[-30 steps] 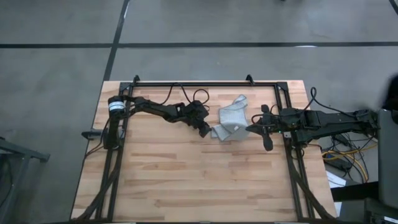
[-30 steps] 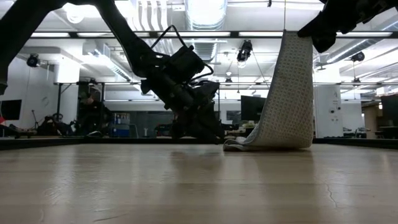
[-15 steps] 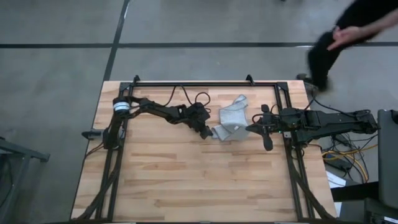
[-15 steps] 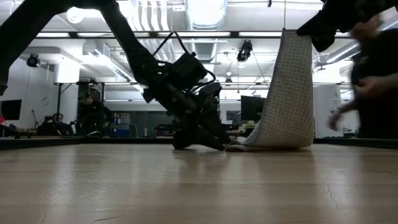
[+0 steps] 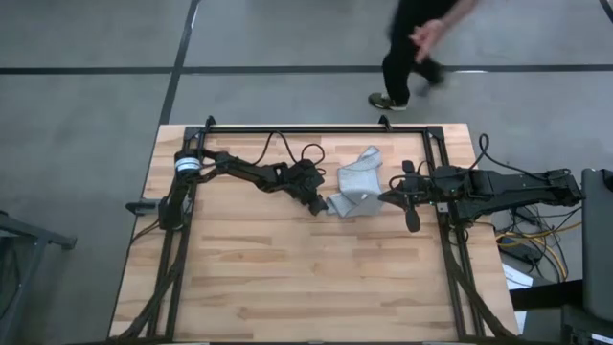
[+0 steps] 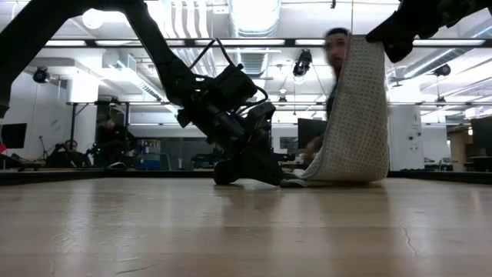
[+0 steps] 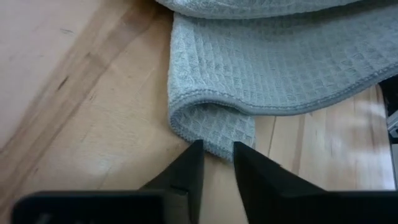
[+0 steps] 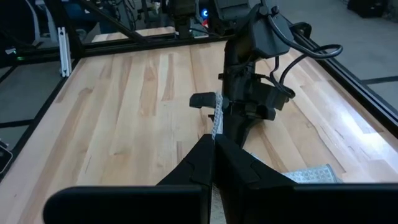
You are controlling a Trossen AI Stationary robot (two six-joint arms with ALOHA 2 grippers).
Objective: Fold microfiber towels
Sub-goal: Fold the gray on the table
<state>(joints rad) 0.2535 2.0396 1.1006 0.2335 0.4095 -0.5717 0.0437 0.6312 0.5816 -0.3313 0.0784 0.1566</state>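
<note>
One light grey-blue microfiber towel [image 5: 359, 182] hangs in a tall drape [image 6: 357, 115] from my right gripper [image 5: 386, 198], which is shut on its top, well above the table at centre right. The towel's lower end [image 6: 307, 178] lies bunched on the wood. My left gripper [image 5: 323, 204] is down at the table on the towel's left side [image 6: 269, 177]. Its fingertips [image 7: 217, 155] stand close together at the folded lower corner [image 7: 205, 118]. My left gripper has the rounded fold edge of the towel's lower corner [image 7: 214, 148] between its two fingertips, only at their free ends. The fingers slant down from the table's left side. That corner lies on the wood. My right gripper pinches the towel's top edge [image 6: 375, 45] between its shut fingers [image 8: 205, 155], coming from the table's right side. The cloth hangs below the fingers, its upper part clear of the table and its lower end resting on it.
A black frame rail [image 5: 316, 127] runs around the table's far and side edges. A person [image 5: 412, 43] walks on the floor beyond the far edge. Bare wood [image 5: 306, 278] stretches across the near half of the table.
My left gripper has sunk to the table and tipped down toward the towel's lower corner, then kept still there. The towel and my right gripper have stayed as they were. A person has walked leftward behind the table's far edge.
</note>
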